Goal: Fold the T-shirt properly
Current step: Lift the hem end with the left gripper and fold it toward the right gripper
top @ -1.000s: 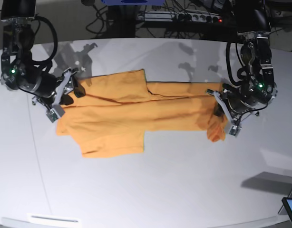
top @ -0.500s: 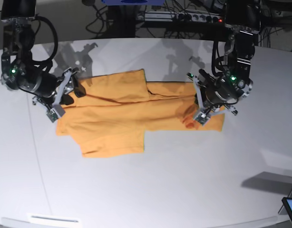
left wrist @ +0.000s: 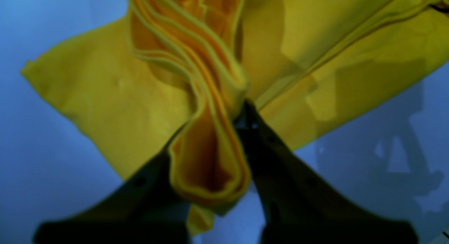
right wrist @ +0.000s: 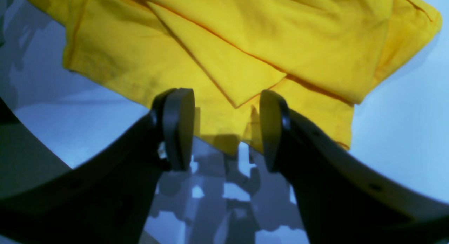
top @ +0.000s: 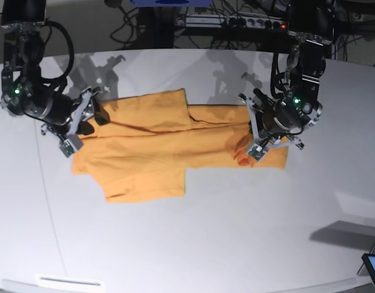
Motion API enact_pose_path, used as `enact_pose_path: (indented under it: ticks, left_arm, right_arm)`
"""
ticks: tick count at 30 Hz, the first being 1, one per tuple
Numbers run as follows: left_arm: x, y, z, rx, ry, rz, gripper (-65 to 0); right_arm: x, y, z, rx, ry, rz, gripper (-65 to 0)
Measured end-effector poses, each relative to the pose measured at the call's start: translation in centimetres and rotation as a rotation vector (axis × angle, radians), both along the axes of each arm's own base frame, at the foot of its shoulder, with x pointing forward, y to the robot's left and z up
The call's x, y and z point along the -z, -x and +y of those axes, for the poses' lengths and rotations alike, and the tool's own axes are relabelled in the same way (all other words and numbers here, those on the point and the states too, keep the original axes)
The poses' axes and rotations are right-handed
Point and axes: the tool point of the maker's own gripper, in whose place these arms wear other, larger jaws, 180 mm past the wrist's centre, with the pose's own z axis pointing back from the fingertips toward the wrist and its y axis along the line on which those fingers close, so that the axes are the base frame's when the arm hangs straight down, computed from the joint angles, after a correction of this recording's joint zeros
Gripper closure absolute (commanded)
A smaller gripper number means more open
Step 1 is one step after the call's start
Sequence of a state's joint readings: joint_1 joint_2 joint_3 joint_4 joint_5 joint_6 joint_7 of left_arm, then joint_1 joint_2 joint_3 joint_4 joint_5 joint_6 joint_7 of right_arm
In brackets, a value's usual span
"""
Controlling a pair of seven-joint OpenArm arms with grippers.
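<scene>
The T-shirt [top: 157,146] lies spread on the white table [top: 236,244], half folded. My left hand [left wrist: 242,121] is clamped on a bunched hem fold to carry it inward; my right hand [right wrist: 226,128] waits open at the shirt's opposite edge, gripping nothing

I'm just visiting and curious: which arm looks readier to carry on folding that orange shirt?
The left one, probably. Its claw is shut on a bunched fold of the T-shirt, lifted over the shirt's end. The right claw stands open at the other edge, holding nothing.
</scene>
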State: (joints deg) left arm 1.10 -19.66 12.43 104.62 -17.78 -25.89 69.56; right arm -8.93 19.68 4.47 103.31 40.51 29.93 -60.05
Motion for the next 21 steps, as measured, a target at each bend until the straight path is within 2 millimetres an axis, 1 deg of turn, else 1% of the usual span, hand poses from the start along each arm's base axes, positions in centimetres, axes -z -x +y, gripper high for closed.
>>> enact_pose_path:
  ticks: [3, 8, 11, 16, 19, 21]
  left_arm:
    - [-0.6, -0.8, 0.0, 0.000, 0.000, -0.021, 0.0]
    - [-0.7, -0.9, -0.1, 0.001, 0.003, -0.025, 0.0]
    - [-0.9, -1.2, -0.8, 0.002, 0.021, -0.033, 0.0]
    - [-0.1, -0.4, -2.8, 0.068, 0.023, -0.008, 0.0]
    - [0.0, -0.8, -2.0, 0.057, -0.061, -0.027, 0.0]
    - [0.2, -0.9, -1.9, 0.050, -0.082, -0.030, 0.0]
  right_arm:
    - [0.0, 0.0, 0.0, 0.000, 0.000, 0.000, -28.4]
    - [0.0, 0.0, 0.0, 0.000, 0.000, 0.000, -28.4]
    - [0.0, 0.0, 0.0, 0.000, 0.000, 0.000, -28.4]
    - [0.0, 0.0, 0.0, 0.000, 0.000, 0.000, -28.4]
    - [0.0, 0.0, 0.0, 0.000, 0.002, 0.001, -28.4]
    - [0.0, 0.0, 0.0, 0.000, 0.000, 0.000, -28.4]
